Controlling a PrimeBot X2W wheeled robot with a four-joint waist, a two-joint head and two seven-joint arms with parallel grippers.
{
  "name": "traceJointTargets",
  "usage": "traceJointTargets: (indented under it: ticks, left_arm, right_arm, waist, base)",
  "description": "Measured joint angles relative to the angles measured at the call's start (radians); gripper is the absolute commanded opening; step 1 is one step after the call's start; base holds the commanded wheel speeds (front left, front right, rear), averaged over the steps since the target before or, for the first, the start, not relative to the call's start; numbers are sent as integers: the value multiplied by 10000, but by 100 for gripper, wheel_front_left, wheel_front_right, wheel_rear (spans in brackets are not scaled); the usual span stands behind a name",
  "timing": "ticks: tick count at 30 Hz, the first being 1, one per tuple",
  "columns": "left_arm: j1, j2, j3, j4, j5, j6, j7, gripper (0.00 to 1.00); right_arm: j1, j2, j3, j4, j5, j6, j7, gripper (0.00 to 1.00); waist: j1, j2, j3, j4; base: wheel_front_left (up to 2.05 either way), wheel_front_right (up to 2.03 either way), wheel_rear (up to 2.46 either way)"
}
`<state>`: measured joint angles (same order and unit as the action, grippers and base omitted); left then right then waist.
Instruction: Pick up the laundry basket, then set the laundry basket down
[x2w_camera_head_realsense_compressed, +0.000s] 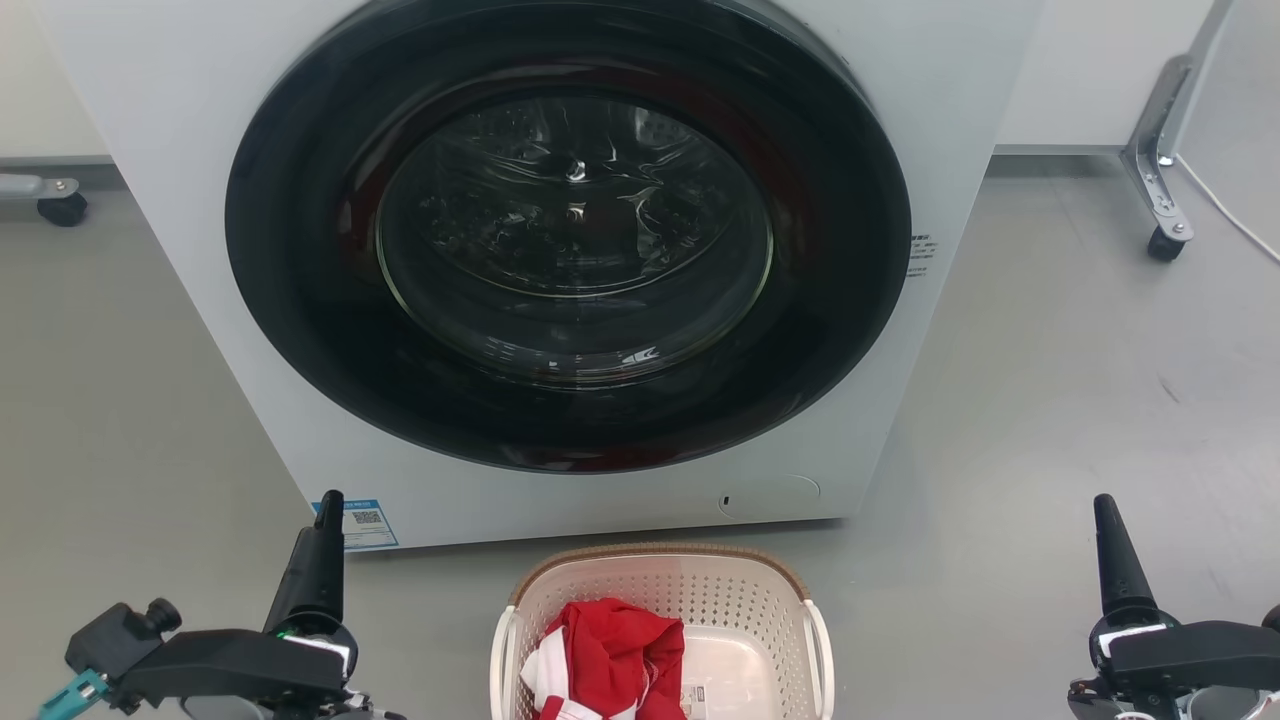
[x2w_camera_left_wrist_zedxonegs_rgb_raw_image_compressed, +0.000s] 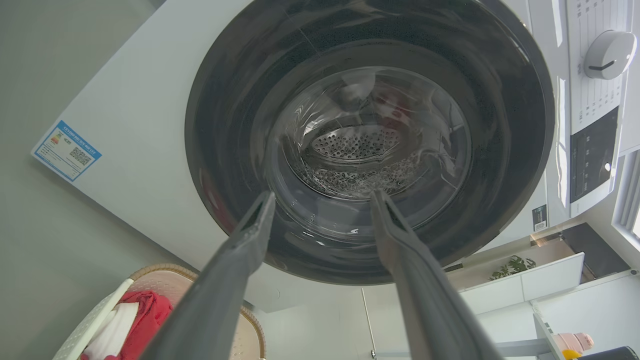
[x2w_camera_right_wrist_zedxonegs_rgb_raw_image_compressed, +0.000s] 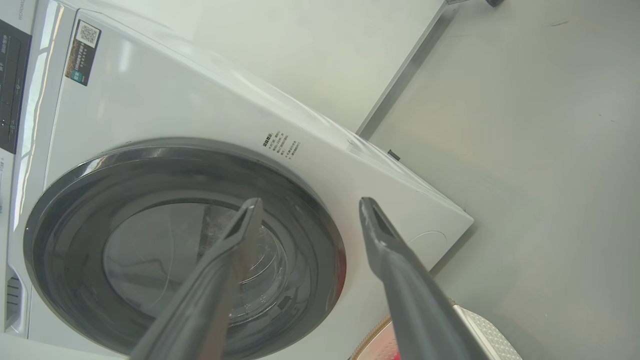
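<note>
Head view: laundry basket on the grey floor at 6 o'clock, just in front of the white washer, which takes up 12 o'clock. The washer's round dark door is closed. A red garment with some white cloth lies inside the basket, toward its 9 o'clock side. A small label shows on the bare inner bottom. Left gripper at 7 o'clock and right gripper at 5 o'clock, both well apart from the basket and touching nothing. From the head each gripper is seen side-on, so finger spread can't be read there.

Left wrist view gives the spread: two fingers clearly parted, empty, pointing at the door glass. It adds the perforated drum behind the glass, a control knob and dark panel at 2 o'clock, and the basket with the red cloth at 7 o'clock. A blue sticker sits at 9 o'clock.

Right wrist view: fingers likewise wide apart, nothing between them. It shows the washer's front face and a basket corner at 5 o'clock, partly behind one finger.
</note>
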<state>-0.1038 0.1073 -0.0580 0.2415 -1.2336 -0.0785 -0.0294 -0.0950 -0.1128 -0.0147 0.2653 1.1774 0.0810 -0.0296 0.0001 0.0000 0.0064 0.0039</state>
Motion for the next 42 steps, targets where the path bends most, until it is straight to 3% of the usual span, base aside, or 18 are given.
traceJointTargets:
  ticks: [22,42]
  left_arm:
    - [-411,895,-1789,-775,4347,803,-802,100]
    - [-542,1260,-2661,-888,6872,1363,-1499,100]
  right_arm:
    - [-185,-809,1277,-569,-4092,-773,-794,100]
    - [-181,-1124,2084,-727,-6934,-1269,-1574,100]
  waist:
    - [0,0,-49,63]
    - [0,0,-64,55]
  base:
    - [0,0,0]
    - [0,0,0]
